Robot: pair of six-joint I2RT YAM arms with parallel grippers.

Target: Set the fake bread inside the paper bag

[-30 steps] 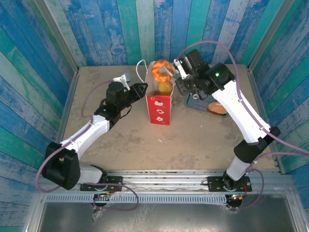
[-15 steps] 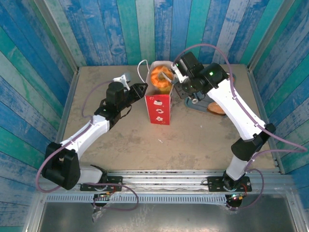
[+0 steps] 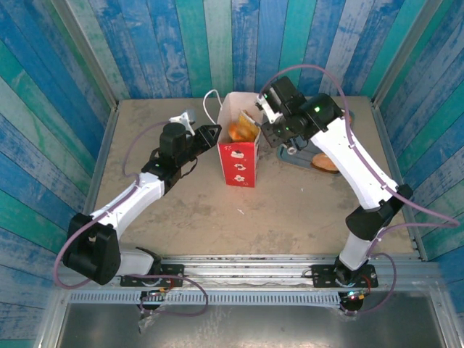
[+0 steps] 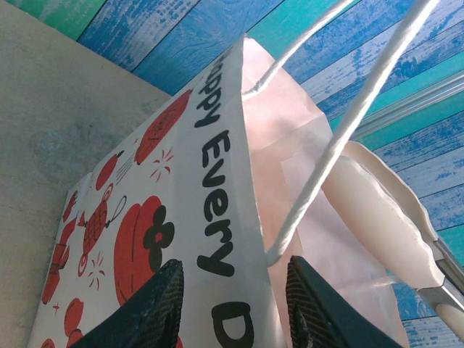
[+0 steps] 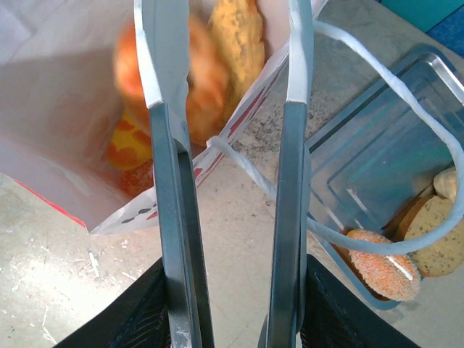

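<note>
Gripping one pair of tongs (image 5: 292,181), right claw (image 5: 232,312) overhangs one paper bag (image 5: 51,94).

The fake bread (image 5: 190,76) inside the paper bag (image 5: 58,109) is blurred. The tips of the tongs (image 5: 168,181) are cut off at the top. The tray (image 5: 370,167) is cut off at the side.

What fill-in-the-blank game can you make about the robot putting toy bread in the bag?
1. The lower part of the paper bag is ___ with white marks.
2. The right pincer holds metal ___ over the bag.
3. The orange bread lies ___ the bag.
4. Leftover bread sits in a silver ___.
Missing words: red; tongs; inside; tray.
</note>
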